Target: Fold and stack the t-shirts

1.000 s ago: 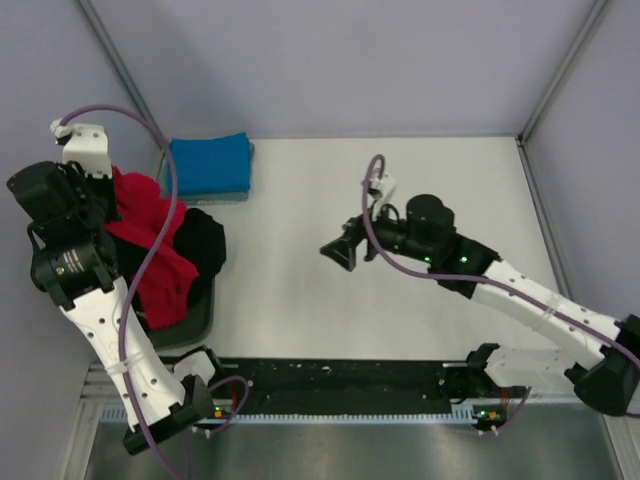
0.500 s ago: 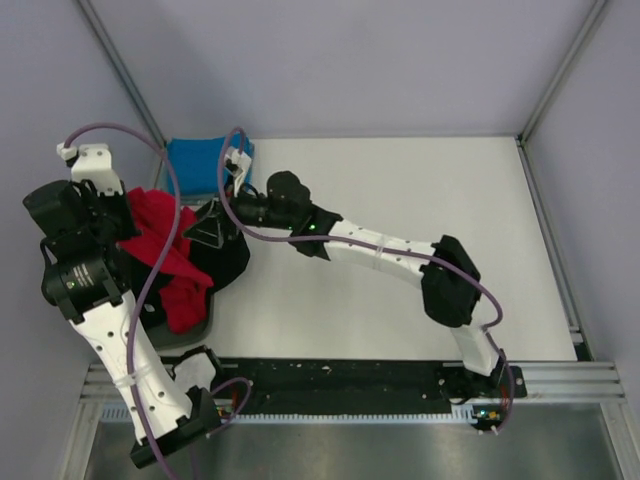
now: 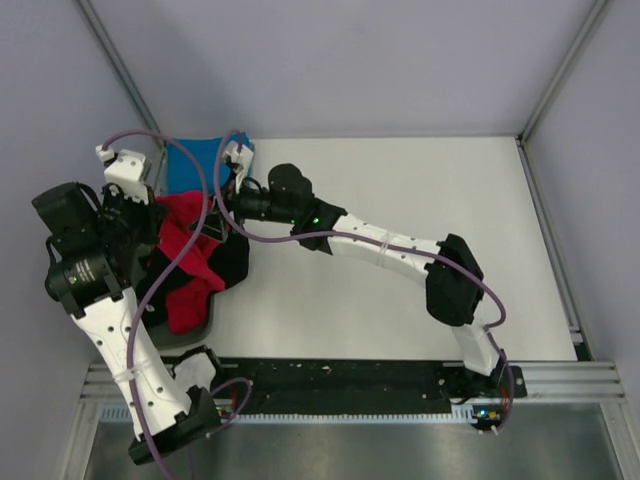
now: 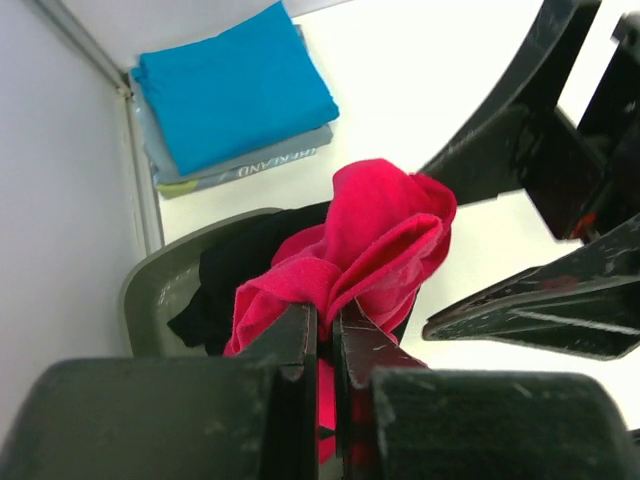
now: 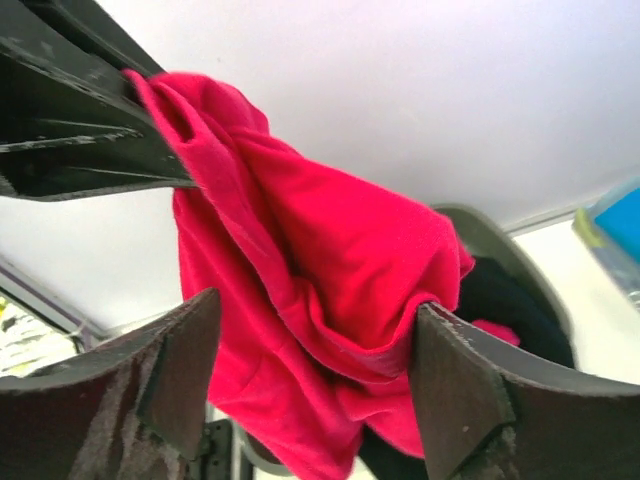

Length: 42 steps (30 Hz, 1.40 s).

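My left gripper (image 3: 160,215) is shut on a bunched edge of the red t-shirt (image 3: 185,255) and holds it up over the tub; its closed fingers (image 4: 300,330) pinch the cloth (image 4: 370,235). My right gripper (image 3: 215,205) is open, with its jaws on either side of a hanging fold of the red shirt (image 5: 320,260), and one finger (image 5: 450,370) touches it. A black t-shirt (image 3: 232,262) lies in the tub below, and it also shows in the left wrist view (image 4: 240,275). A folded blue t-shirt (image 3: 195,165) lies at the back left.
The dark grey-green tub (image 3: 195,325) stands at the table's left edge, next to the left arm. The blue shirt (image 4: 235,85) tops a small folded pile against the left wall rail. White tabletop stretches to the right of the arms.
My right arm swung from the table's middle to the left and put its open jaws around the red shirt. My left gripper carried the red shirt a little to the right.
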Each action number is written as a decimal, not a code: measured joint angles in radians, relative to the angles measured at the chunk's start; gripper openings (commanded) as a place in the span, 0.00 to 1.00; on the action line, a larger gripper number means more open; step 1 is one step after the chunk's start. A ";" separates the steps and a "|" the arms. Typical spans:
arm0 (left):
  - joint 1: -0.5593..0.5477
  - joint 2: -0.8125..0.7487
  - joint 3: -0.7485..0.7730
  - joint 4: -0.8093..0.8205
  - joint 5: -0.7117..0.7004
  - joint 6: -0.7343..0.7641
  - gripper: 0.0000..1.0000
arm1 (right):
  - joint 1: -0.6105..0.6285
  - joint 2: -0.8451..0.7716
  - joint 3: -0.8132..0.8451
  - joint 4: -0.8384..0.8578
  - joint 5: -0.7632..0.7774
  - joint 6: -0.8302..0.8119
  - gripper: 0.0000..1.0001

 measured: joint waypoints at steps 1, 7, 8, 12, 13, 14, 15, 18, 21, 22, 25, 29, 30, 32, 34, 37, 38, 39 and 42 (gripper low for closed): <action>0.000 0.006 0.000 -0.002 0.019 0.018 0.00 | -0.008 -0.006 0.001 -0.002 -0.008 -0.020 0.76; 0.000 0.040 0.001 -0.032 0.080 0.121 0.00 | -0.039 0.020 0.087 -0.058 -0.071 -0.099 0.82; 0.000 0.040 0.001 -0.037 0.085 0.129 0.00 | -0.040 0.029 0.101 -0.056 -0.082 -0.101 0.82; 0.000 0.034 0.001 -0.058 0.104 0.157 0.00 | -0.040 0.064 0.125 -0.042 -0.149 -0.098 0.80; 0.000 0.033 0.001 -0.059 0.110 0.160 0.00 | -0.039 0.072 0.126 -0.043 -0.157 -0.097 0.78; 0.000 0.033 0.001 -0.060 0.114 0.161 0.00 | -0.039 0.081 0.127 -0.046 -0.163 -0.093 0.69; 0.000 0.033 0.001 -0.062 0.116 0.164 0.00 | -0.039 0.089 0.127 -0.046 -0.169 -0.092 0.56; 0.000 0.033 0.001 -0.070 0.122 0.171 0.00 | -0.037 0.113 0.129 -0.043 -0.179 -0.077 0.02; 0.000 0.034 0.001 -0.088 0.126 0.180 0.77 | -0.038 0.120 0.129 -0.049 -0.183 -0.055 0.00; 0.000 0.034 0.001 -0.091 0.125 0.191 0.90 | -0.040 0.119 0.127 -0.045 -0.179 -0.052 0.00; 0.000 0.034 0.001 -0.102 0.107 0.212 0.98 | -0.050 0.082 0.053 -0.030 -0.162 -0.042 0.00; -0.001 0.042 -0.015 -0.115 0.026 0.267 0.99 | -0.103 0.002 -0.115 -0.003 -0.153 -0.021 0.00; -0.001 0.046 -0.024 -0.118 0.009 0.288 0.98 | -0.119 -0.013 -0.147 0.003 -0.153 -0.019 0.00; -0.001 0.050 -0.068 -0.124 -0.027 0.338 0.99 | -0.156 -0.039 -0.213 0.021 -0.154 -0.014 0.00; -0.001 0.051 -0.145 -0.126 -0.063 0.384 0.98 | -0.185 -0.043 -0.243 0.027 -0.156 -0.013 0.00; -0.001 0.060 -0.273 -0.129 -0.095 0.449 0.98 | -0.199 -0.043 -0.268 0.037 -0.161 -0.002 0.00; -0.001 0.065 -0.321 -0.129 -0.100 0.470 0.98 | -0.198 -0.043 -0.276 0.047 -0.165 0.007 0.00; -0.001 0.068 -0.364 -0.130 -0.106 0.484 0.97 | -0.198 -0.043 -0.280 0.053 -0.171 0.017 0.00; -0.003 0.063 -0.459 -0.113 -0.119 0.508 0.76 | -0.201 -0.043 -0.290 0.089 -0.179 0.057 0.00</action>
